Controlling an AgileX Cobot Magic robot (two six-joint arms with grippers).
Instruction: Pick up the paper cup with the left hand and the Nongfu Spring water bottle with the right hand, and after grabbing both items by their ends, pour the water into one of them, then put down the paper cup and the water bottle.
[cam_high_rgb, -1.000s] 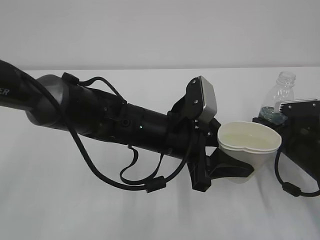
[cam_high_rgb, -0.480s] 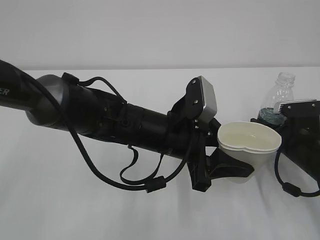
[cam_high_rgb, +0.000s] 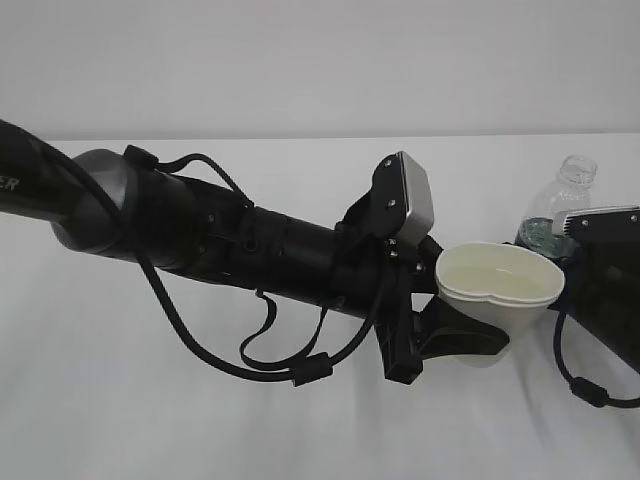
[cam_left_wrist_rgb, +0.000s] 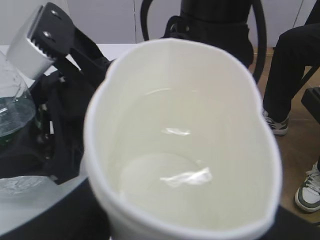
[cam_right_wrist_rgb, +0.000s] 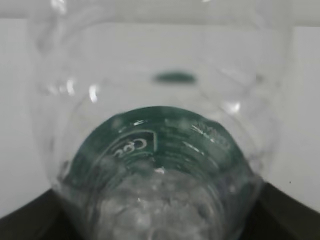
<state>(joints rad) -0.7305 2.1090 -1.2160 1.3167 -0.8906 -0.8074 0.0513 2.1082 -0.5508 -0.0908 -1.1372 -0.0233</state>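
Cup (cam_high_rgb: 497, 300) sits pinched in the left pincer (cam_high_rgb: 462, 335), its rim squeezed to a bean shape, with water (cam_left_wrist_rgb: 172, 187) pooled inside. Right of the cup, touching or just behind its rim, stands the bottle (cam_high_rgb: 556, 208), upright on the white tabletop (cam_high_rgb: 120, 400). The right pincer (cam_high_rgb: 598, 265) is at the bottle's lower part; whether it grips cannot be told.
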